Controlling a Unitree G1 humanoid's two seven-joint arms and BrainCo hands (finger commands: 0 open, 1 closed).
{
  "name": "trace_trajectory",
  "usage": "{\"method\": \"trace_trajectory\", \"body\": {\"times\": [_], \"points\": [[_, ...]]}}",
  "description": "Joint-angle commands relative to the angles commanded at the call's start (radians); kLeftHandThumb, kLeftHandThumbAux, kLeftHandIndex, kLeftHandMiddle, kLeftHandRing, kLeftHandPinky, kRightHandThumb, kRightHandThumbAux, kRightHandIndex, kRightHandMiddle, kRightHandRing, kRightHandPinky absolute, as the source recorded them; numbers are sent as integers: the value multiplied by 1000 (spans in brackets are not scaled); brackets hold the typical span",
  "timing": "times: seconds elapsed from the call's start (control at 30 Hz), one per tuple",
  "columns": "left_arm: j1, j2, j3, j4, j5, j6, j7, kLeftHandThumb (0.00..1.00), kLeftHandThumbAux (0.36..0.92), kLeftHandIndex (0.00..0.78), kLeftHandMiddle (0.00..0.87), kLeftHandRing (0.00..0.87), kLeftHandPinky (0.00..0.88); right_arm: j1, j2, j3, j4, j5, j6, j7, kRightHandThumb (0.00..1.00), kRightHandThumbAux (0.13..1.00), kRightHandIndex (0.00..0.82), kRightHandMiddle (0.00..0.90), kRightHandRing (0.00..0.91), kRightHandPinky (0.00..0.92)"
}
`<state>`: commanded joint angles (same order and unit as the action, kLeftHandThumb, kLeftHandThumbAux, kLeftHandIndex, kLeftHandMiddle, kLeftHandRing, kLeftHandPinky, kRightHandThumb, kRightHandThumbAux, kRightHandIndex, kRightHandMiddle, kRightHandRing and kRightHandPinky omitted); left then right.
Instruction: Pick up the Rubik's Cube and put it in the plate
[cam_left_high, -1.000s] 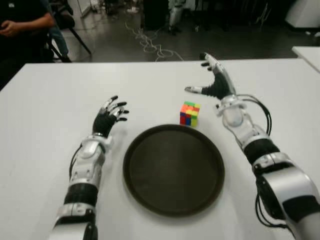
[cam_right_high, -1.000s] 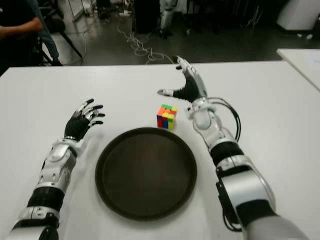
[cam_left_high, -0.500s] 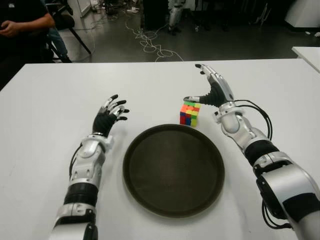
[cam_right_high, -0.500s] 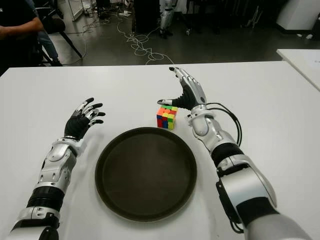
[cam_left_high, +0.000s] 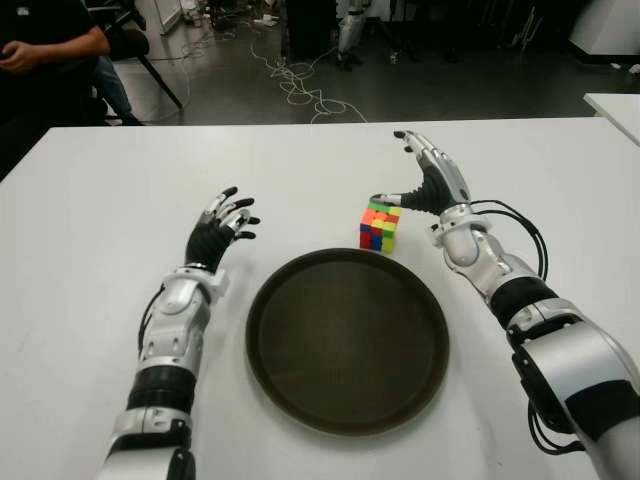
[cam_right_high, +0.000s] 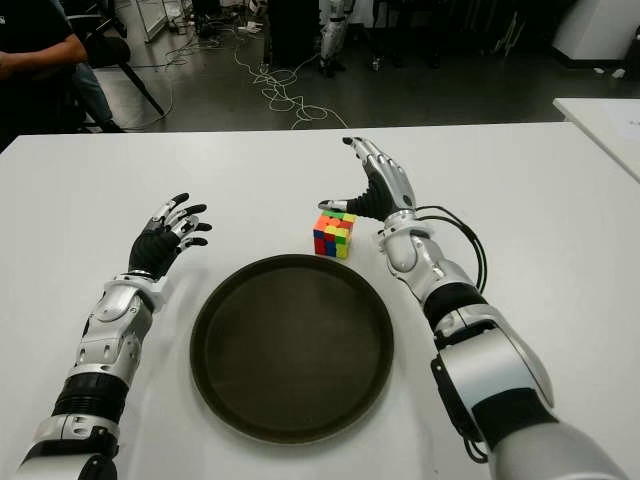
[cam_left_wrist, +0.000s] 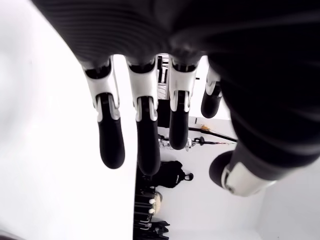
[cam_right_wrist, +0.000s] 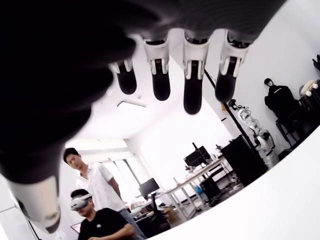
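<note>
Dark round plate (cam_left_high: 347, 340) sits nearest on the white worktop (cam_left_high: 100, 200), empty, positioned between both arms as the drop target. Rubik's Cube (cam_left_high: 380, 226) stands just beyond its far rim, apart from it, not yet lifted. Right hand (cam_left_high: 430, 180) is just beside the cube on its right; fingers (cam_right_wrist: 193, 80) spread, holding nothing, thumb tip at the cube's top edge, apparently lining up a grasp. Contact cannot be confirmed. Left hand (cam_left_high: 220, 230) shows left of the plate, fingers relaxed and empty. Seated person (cam_left_high: 45, 45) beyond, cut off by the frame.

Person (cam_left_high: 45, 40) cropped at frame edge
</note>
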<state>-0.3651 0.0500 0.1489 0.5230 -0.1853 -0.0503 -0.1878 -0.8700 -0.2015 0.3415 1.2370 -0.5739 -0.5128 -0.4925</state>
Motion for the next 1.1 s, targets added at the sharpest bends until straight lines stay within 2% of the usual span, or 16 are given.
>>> {"method": "trace_trajectory", "body": {"times": [0.3, 0.73, 1.1], "points": [[3, 0, -2, -8, 5, -2, 3, 684, 663, 109, 255, 356, 432, -3, -1, 23, 9, -18, 5, -26, 0, 647, 135, 158, 187, 223], [3, 0, -4, -9, 5, 5, 1, 676, 665, 104, 246, 367, 433, -6, 4, 61, 15, -43, 33, -39, 0, 713, 123, 170, 214, 263], [8, -5, -8, -22, 9, 12, 10, 673, 664, 106, 253, 356, 430, -12, 17, 110, 31, -87, 80, -17, 0, 685, 128, 179, 215, 250]]}}
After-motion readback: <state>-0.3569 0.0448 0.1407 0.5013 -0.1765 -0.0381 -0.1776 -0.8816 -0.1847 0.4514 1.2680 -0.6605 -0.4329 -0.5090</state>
